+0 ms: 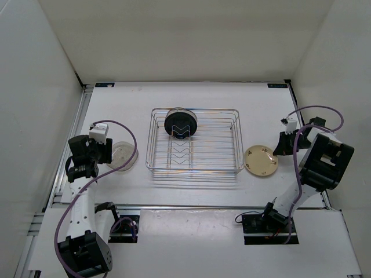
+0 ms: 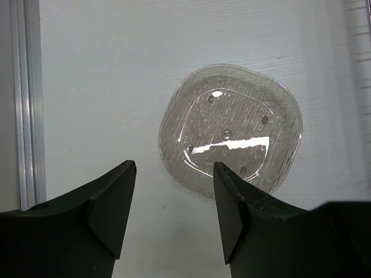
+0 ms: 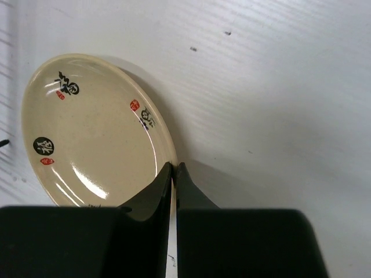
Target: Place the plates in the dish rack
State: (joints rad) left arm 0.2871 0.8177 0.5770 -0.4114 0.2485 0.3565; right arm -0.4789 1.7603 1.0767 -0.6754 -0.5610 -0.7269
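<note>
The chrome wire dish rack (image 1: 232,152) sits mid-table. A glossy black plate (image 1: 181,124) stands on edge among its far dividers. The clear glass plate (image 1: 124,155) lies flat on the table left of the rack. In the left wrist view the glass plate (image 2: 232,130) lies just ahead of my open, empty left gripper (image 2: 174,168); my left gripper (image 1: 109,152) is at the plate's left edge. The cream-yellow plate (image 1: 261,160) lies right of the rack. My right gripper (image 3: 174,166) is shut and empty at the rim of this plate (image 3: 93,133); it also shows from above (image 1: 281,149). No white plate shows.
White walls enclose the table on three sides. An aluminium rail (image 2: 26,104) runs along the left table edge. Purple cables loop over both arms (image 1: 119,128).
</note>
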